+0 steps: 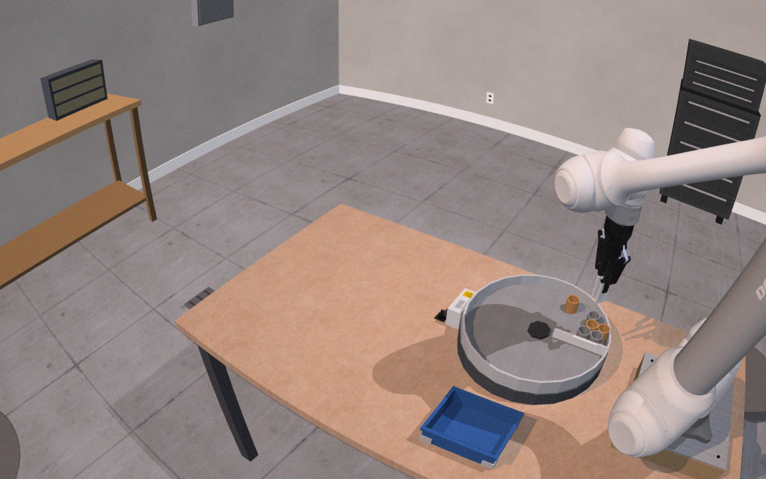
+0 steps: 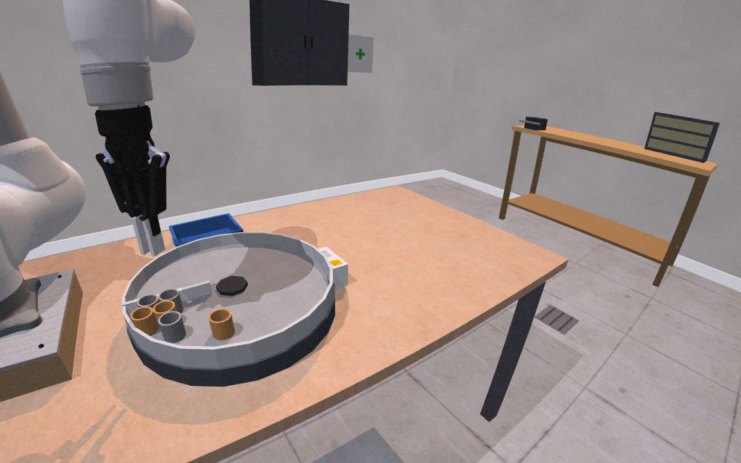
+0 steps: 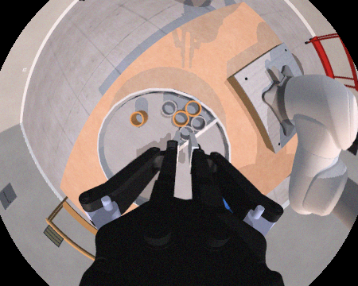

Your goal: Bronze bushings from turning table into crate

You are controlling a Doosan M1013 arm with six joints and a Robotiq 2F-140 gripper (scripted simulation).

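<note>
Exterior view, near to far: lone bronze bushing [image 1: 570,307] [image 2: 222,328] [image 3: 145,116] standing upright inside turning table [image 1: 534,381] [image 2: 229,358] [image 3: 102,131], apart from cluster. Two bronze bushings [image 1: 604,335] [image 2: 145,321] [image 3: 193,102] and three steel bushings [image 1: 593,315] [image 2: 172,329] [image 3: 163,108] crowding near divider bar [image 1: 579,342] [image 2: 195,289] [image 3: 204,129]. Gripper [image 1: 597,296] [image 2: 150,252] [image 3: 184,139] hanging above turntable level, fingers standing narrow, holding nothing. Blue crate [image 1: 472,416] [image 2: 206,230] [image 3: 226,203] resting beyond turning table, holding no bushings.

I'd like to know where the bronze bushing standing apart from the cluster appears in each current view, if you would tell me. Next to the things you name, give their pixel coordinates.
Top: the lone bronze bushing [image 1: 571,305] [image 2: 222,325] [image 3: 138,118] is right of centre.
Exterior: lower left, near the turning table's front wall.
Wrist: upper left, left of the cluster.
Shared landmark: the turning table's pale rim [image 1: 528,382] [image 2: 229,357] [image 3: 99,139].
</note>
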